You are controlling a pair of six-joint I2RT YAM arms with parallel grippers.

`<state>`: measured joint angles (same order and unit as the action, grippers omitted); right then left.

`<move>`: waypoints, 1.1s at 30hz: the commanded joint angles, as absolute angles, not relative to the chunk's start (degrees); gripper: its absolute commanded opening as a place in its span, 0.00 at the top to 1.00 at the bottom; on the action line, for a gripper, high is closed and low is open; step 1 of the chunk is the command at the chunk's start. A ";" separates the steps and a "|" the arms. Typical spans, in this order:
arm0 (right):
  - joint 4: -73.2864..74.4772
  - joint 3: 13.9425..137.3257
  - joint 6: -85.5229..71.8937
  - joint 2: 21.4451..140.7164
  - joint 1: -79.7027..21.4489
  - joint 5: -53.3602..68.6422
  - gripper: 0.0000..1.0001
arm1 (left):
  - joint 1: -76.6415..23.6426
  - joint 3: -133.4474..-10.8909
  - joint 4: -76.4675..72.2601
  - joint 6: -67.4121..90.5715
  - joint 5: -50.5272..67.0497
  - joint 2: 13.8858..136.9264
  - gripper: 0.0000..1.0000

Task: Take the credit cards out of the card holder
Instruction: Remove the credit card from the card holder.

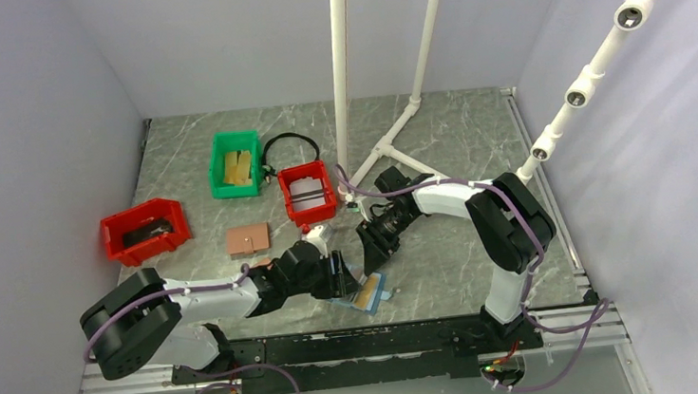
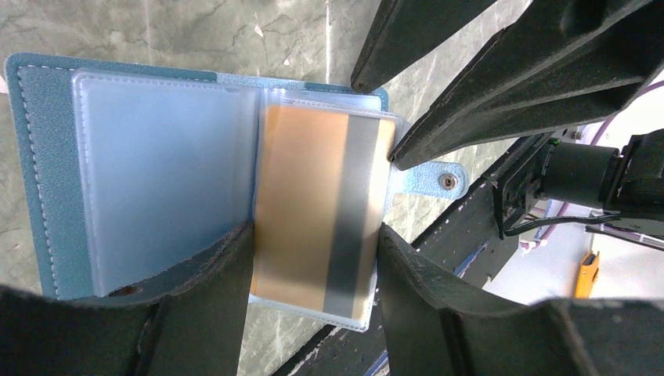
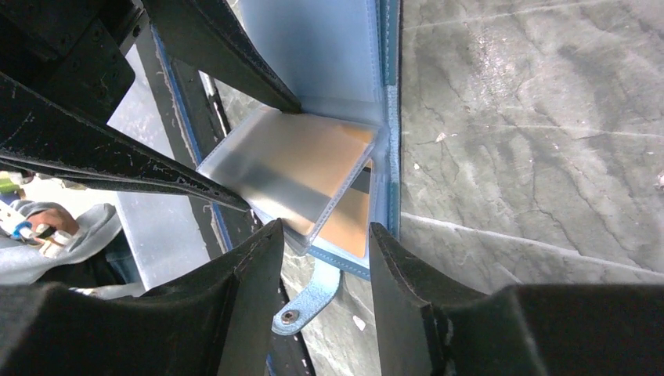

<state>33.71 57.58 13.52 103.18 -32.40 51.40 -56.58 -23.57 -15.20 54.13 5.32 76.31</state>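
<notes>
Step in hand: pulling the first card, not out yet. The card holder [image 2: 47, 180] lies open on the table [image 3: 532, 141], and the gold credit card [image 2: 301, 204] sits in its clear sleeve on the snap tab [image 2: 438, 180] side. The left gripper [image 2: 312, 232] is half open and brackets that sleeve; whether it truly grips is unclear. The right gripper [image 3: 325, 229] is open and empty at the holder's tab-side edge. Next move, likely: the right pinches the card itself, not the plastic, and slides it outward while the left steadies the holder.

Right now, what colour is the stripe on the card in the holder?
Grey stripe on a gold card; clearest in left wrist view.
</notes>
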 commanded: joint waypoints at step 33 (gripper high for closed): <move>32.85 58.88 16.15 103.38 -32.93 46.25 0.48 | -54.07 -20.65 -22.83 57.30 12.16 77.81 0.50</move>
<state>33.39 57.91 13.91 103.18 -32.47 50.17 -54.28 -21.43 -20.62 56.47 10.17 77.36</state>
